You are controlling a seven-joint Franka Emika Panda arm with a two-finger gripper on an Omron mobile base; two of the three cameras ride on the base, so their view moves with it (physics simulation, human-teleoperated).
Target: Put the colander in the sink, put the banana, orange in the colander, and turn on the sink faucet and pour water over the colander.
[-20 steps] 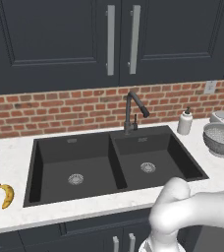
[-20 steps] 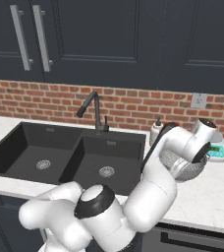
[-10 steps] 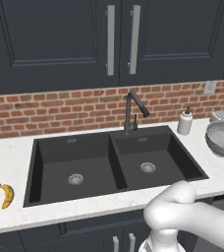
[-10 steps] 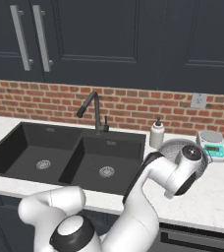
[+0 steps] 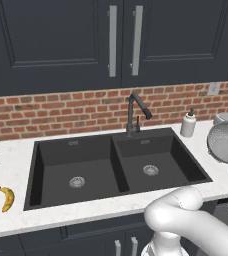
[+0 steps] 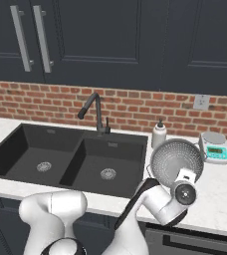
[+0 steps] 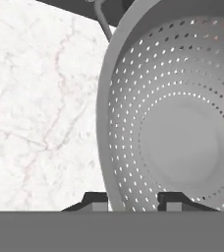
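The gripper (image 7: 131, 201) pinches the rolled rim of the colander (image 6: 177, 158), tilted up off the table (image 5: 16, 155) right of the sink (image 5: 116, 162); the metal bowl looks light, stiff and slick, so the rim is the sensible hold.

Left base view: from behind and left of the arm, facing forward and down onto the sink (image 5: 116, 170), with the faucet (image 5: 136, 112) near centre. Right base view: from behind and right, same sink (image 6: 65, 159) and faucet (image 6: 96, 112) shifted left of centre. Shared by both: sink, faucet, brick wall, colander (image 6: 177, 158). Hand view: pressed close against the colander (image 7: 178, 113), marble counter (image 7: 40, 103) beside it.
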